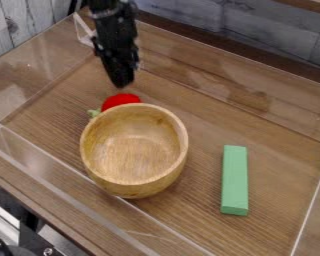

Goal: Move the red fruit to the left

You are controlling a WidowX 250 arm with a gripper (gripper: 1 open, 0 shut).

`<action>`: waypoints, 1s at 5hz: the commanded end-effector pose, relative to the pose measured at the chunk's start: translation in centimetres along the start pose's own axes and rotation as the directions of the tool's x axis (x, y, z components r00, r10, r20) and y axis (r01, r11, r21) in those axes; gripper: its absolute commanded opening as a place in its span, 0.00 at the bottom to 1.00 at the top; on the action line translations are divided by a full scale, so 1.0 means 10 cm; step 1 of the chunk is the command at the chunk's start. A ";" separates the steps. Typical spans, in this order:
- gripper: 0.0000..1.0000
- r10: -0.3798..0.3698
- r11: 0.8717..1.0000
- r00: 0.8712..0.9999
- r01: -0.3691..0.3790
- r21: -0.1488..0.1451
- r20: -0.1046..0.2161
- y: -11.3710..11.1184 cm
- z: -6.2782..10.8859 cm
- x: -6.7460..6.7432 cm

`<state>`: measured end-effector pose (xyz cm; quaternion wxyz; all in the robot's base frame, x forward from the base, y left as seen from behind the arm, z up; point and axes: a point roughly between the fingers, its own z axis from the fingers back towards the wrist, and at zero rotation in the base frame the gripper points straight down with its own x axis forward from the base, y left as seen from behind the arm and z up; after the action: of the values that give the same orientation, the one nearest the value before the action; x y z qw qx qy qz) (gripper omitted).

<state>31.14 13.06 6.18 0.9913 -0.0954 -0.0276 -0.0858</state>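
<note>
The red fruit [119,101] is a small glossy red ball with a light-green leafy end on its left. It rests on the wooden table, touching the far-left rim of the wooden bowl [133,150]. My gripper [120,79] hangs just above and slightly behind the fruit, apart from it. Its dark fingers are drawn together, shut, with nothing between them.
A long green rectangular block [235,179] lies right of the bowl. Clear plastic walls [29,60] ring the tabletop, with a low front edge near the bottom left. Bare wood stretches left of the fruit.
</note>
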 end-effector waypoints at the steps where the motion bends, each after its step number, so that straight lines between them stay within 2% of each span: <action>1: 0.00 0.039 0.997 0.995 -0.045 0.063 0.093 0.13 0.48 0.03; 2: 1.00 0.057 0.997 0.996 -0.061 0.056 0.070 0.13 0.35 -0.03; 4: 1.00 -0.029 0.999 1.000 0.028 0.032 0.009 0.20 0.04 -0.10; 5: 1.00 -0.033 0.999 0.999 0.033 0.028 -0.010 0.28 -0.06 -0.01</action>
<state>30.38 15.06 3.05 0.9898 -0.1041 0.0024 -0.0972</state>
